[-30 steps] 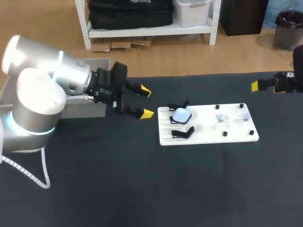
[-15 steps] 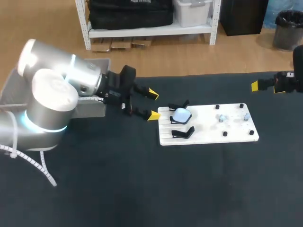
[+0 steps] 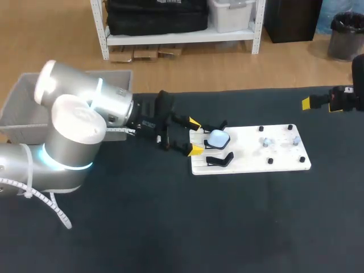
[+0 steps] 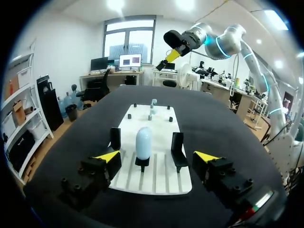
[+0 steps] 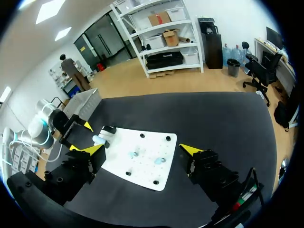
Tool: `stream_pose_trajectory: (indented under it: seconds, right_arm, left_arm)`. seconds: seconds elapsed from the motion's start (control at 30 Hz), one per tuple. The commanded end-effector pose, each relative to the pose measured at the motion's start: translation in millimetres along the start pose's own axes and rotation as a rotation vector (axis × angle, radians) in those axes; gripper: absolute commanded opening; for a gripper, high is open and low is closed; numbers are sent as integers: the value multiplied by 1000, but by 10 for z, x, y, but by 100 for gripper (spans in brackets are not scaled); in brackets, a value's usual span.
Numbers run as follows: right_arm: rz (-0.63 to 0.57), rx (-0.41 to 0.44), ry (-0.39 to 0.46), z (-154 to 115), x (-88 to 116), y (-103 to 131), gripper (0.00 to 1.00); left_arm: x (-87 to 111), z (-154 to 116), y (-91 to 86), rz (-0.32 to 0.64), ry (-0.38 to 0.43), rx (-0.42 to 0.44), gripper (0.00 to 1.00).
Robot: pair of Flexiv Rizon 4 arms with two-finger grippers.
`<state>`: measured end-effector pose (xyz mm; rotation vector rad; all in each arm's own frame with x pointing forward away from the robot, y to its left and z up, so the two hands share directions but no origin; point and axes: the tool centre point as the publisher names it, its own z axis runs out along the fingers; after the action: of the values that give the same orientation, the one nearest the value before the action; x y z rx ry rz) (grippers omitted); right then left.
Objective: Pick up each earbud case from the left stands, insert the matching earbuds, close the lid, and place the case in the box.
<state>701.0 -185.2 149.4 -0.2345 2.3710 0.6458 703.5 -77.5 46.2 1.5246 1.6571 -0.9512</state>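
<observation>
The black bench [image 3: 170,227] carries a white board [image 3: 250,164]. The grey box [image 3: 20,108] stands at the bench's edge, behind your left arm and well apart from its claw.

Your left claw [image 3: 195,136] is released, with the two yellow tips spread wide. It hangs low at the near end of the board. Straight ahead of it, in line with the gap between the fingers, the pale blue earbud case [image 3: 217,138] stands on a small black foot, and nothing touches it. Two black holders [image 4: 176,152] stand ahead of the claw too, one at each side of the case. I think the wide opening lets the fingers come around the case from two sides, but you must watch these holders, because a finger could hit one.

Further ahead of the left claw, between small black pegs, lie little pale pieces [image 3: 265,141], probably the earbuds; they are too small to be sure.

Your right claw [image 5: 140,150] is also released and grasps nothing. It is held high, with the board below and ahead of it. I think it waits there to leave room for the left arm.
</observation>
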Motion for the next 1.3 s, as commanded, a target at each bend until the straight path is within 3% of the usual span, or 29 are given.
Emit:
stream_pose_trajectory:
  seconds: [0.03,0.27,0.47,0.67,0.77,0.87,1.3]
  right_arm:
    - [0,0,1,-5,-1,-3,100]
    - [0,0,1,-5,-1,-3,100]
    - [0,0,1,-5,-1,-3,100]
    - [0,0,1,-5,-1,-3,100]
    - [0,0,1,-5,-1,-3,100]
    - [0,0,1,-5,-1,-3,100]
    - [0,0,1,-5,-1,-3,100]
  left_arm:
    - [29,158,46,1,-7,-8,100]
    - [22,278,143,0,-16,-16,93]
    - [39,310,228,2,-16,-1,75]
    - [25,324,245,11,-17,21,75]
    - [24,342,261,16,-15,32,67]
    - [12,350,261,25,-16,45,50]
    - [39,438,213,33,-11,69,51]
